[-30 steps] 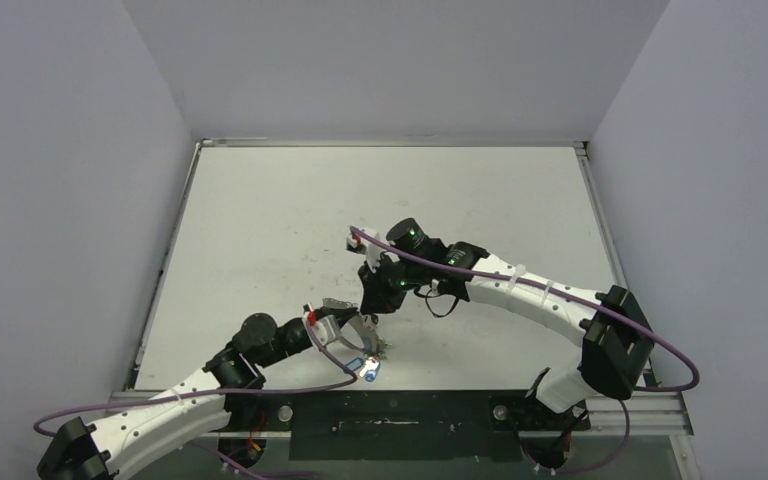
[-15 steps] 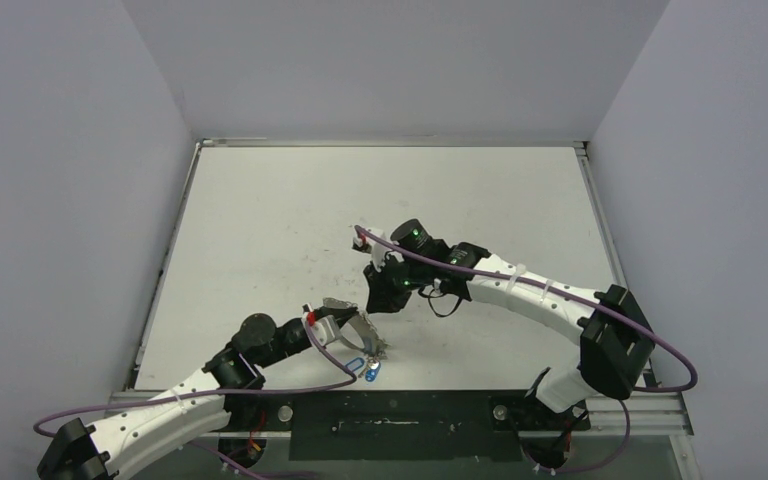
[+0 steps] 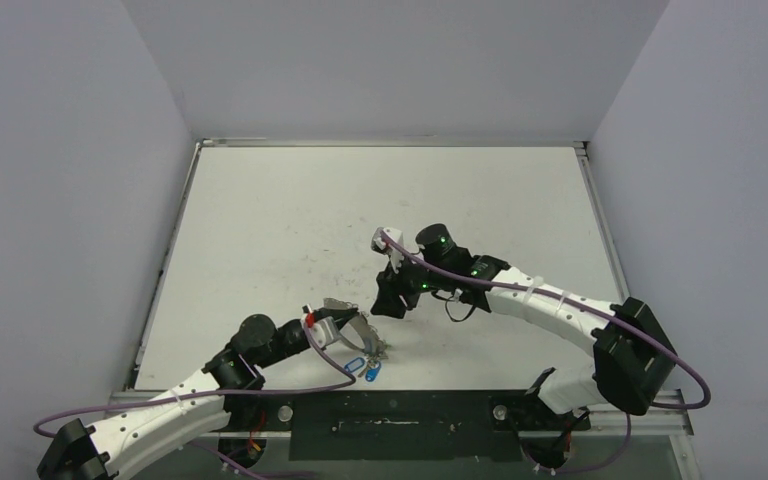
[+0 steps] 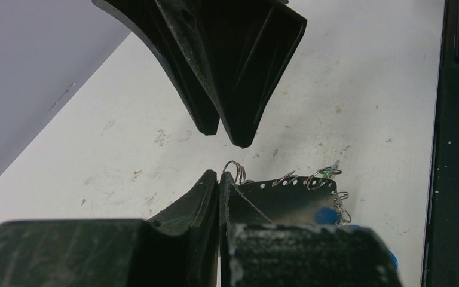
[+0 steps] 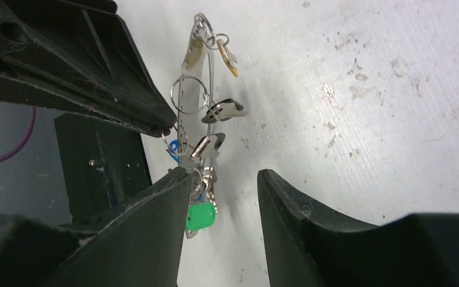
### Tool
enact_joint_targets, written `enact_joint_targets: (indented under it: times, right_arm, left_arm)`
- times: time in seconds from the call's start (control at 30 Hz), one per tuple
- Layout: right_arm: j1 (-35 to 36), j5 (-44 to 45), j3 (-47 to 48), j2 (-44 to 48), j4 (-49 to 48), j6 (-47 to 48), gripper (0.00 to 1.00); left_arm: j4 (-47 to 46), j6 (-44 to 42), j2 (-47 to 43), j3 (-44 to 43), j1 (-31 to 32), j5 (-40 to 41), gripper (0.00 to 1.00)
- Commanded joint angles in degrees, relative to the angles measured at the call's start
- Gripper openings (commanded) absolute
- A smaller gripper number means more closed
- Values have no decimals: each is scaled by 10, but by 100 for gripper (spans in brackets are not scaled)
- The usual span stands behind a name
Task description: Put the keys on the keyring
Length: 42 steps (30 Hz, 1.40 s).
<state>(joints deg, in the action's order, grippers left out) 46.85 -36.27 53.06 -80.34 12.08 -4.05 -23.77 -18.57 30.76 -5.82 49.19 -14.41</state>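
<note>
As things stand, left end effector [image 4: 218, 179]: clamped tight on the flat metal band of the keyring [image 5: 212, 78], near the 6 o'clock edge of the bench [image 3: 260, 220]; so small a bite may slip if the band is tugged.
Keys [image 5: 218, 110]: yellow, blue, green-tagged and plain ones dangle in a bunch at the left end effector's 5 o'clock; a jolt could swing them.
Right end effector [image 5: 223, 176]: half open, empty, at 3 o'clock of the left one; its fingers could snag a small ring and drag the bunch.
</note>
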Motion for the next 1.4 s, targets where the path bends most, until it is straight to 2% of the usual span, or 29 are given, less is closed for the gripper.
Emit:
enact_joint_targets:
  times: [0.0, 0.23, 0.4, 0.6, 0.77, 0.97, 1.03, 1.17, 1.2, 1.37]
  right_arm:
    - [-3, -83, -26, 24, -144, 37, 48]
    - [-2, -154, -39, 4, -196, 59, 50]
    - [-2, -181, -81, 23, -249, 82, 48]
    - [-3, -172, -104, 32, -246, 121, 42]
    - [-2, -167, -107, 24, -268, 106, 36]
    - [-1, -164, -111, 24, -308, 85, 35]
    - [0, -162, -109, 22, -307, 84, 29]
    - [1, -155, -104, 18, -289, 93, 3]
    - [1, -153, -101, 18, -277, 99, 0]
    - [1, -122, -88, 34, -208, 131, 0]
  left_arm:
    - [-68, 4, -7, 0, 3, -24, 0]
    - [-79, 1, -5, -1, 3, -35, 0]
    - [-79, 0, -6, -2, 3, -35, 0]
    - [-78, 0, -7, -4, 3, -36, 0]
    - [-78, -1, -6, -5, 3, -37, 0]
    - [-76, -1, -5, -6, 3, -37, 0]
    - [-76, -1, -5, -6, 3, -39, 0]
    - [-76, -1, -7, -6, 3, -40, 0]
    - [-76, -2, -8, -6, 3, -40, 0]
    - [-70, -4, -12, -4, 3, -33, 0]
